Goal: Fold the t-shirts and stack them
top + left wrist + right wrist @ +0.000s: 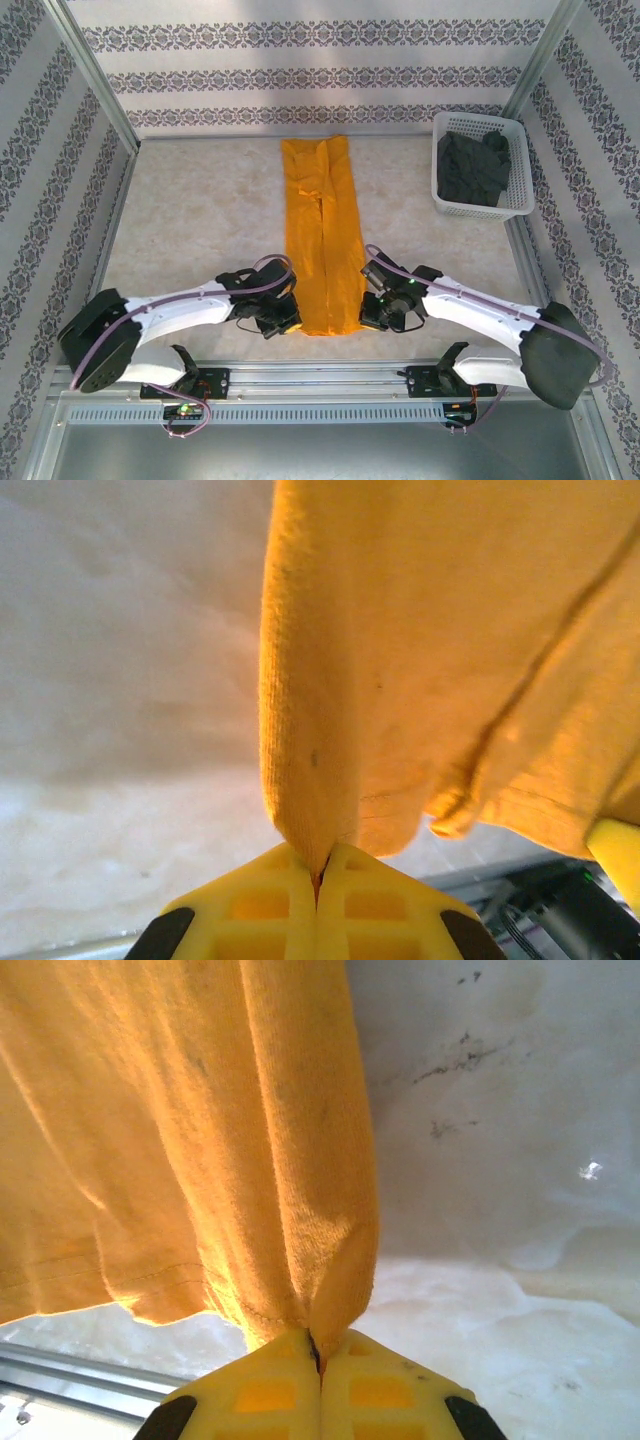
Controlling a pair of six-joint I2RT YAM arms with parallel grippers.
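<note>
The orange-yellow t-shirt (320,235) lies on the table (200,220) as a long narrow strip, running from the far wall toward the arms. The left gripper (318,875) is closed on its near left corner, with the cloth pinched between the yellow fingers (260,905). The right gripper (318,1350) pinches the near right corner in the same way. Both corners seem slightly lifted, though this is hard to judge. The charcoal-grey t-shirt (472,168) sits crumpled inside the white basket (482,203) at the far right.
</note>
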